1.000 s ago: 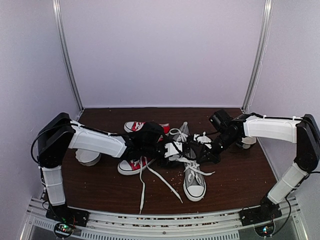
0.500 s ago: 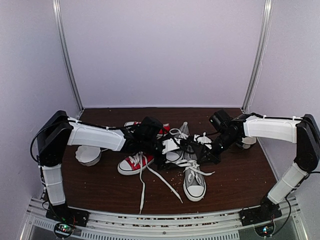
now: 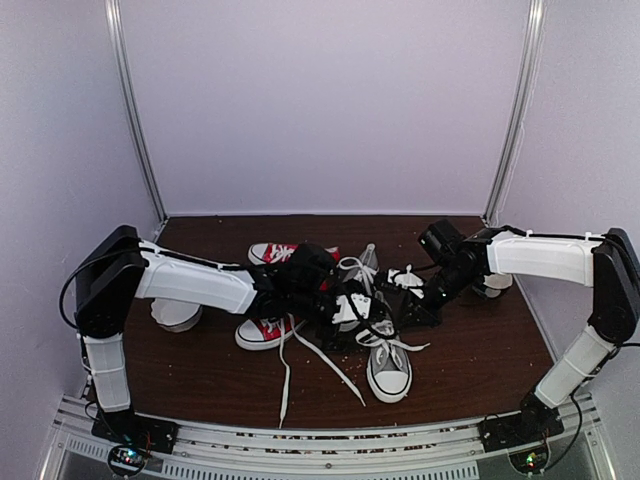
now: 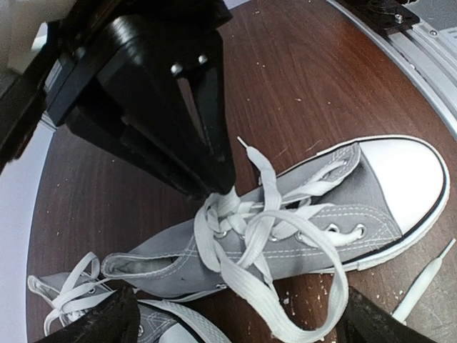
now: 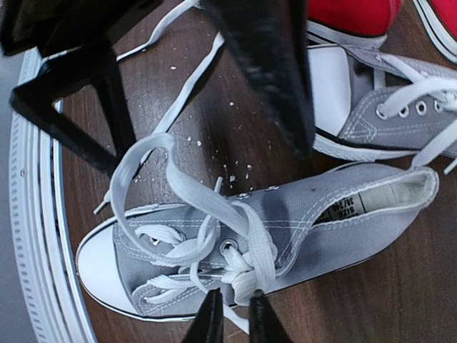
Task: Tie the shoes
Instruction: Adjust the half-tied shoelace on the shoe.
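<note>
One grey shoe lies toe toward me at centre; it fills the left wrist view and the right wrist view. Its white lace forms a loose loop over the eyelets. The second grey shoe lies behind it and also shows in the right wrist view. My right gripper is shut on the lace at the crossing by the top eyelets, and shows from the left wrist. My left gripper is wide open, with fingers on either side of the lace loop.
Two red sneakers lie to the left of the grey pair, with long white laces trailing toward the front edge. White round objects sit by each arm. Crumbs dot the brown table.
My left arm rose and shifted back, then came down and forward over the near grey shoe. My right arm has stayed in place.
</note>
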Controlling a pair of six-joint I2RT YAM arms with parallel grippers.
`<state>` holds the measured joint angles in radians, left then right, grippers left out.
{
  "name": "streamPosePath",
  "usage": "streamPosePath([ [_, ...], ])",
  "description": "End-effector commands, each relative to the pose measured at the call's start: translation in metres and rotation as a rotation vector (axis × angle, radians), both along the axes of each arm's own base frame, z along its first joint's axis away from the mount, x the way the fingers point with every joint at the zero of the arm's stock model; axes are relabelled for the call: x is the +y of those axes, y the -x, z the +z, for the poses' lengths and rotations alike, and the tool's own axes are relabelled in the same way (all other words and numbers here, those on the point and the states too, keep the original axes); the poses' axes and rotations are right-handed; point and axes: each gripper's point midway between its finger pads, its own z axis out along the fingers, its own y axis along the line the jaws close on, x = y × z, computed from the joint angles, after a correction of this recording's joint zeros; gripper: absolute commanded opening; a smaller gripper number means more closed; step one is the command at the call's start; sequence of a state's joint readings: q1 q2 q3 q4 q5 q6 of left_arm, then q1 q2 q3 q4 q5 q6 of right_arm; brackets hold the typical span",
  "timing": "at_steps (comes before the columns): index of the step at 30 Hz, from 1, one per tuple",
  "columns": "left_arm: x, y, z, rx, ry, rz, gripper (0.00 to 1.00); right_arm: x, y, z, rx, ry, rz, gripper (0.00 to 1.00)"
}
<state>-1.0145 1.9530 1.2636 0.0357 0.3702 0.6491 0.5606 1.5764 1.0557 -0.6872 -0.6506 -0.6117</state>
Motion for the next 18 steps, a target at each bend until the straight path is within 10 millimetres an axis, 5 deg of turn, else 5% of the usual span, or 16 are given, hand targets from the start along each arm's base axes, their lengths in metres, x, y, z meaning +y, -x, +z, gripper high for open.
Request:
streamPosePath([
  [1, 0.001, -0.01, 0.013, -0.072, 0.075, 0.006, 0.98, 0.002, -0.003, 0.007, -0.016, -0.012, -0.006, 0.2],
  [14, 0.051, -0.044, -0.001, -0.149, 0.012, 0.07, 0.98, -0.003, -0.004, 0.016, -0.058, -0.005, -0.017, 0.28],
  [18, 0.031, -0.029, 0.026, -0.136, 0.049, 0.099, 0.98, -0.004, -0.004, 0.017, -0.065, -0.002, -0.018, 0.28],
])
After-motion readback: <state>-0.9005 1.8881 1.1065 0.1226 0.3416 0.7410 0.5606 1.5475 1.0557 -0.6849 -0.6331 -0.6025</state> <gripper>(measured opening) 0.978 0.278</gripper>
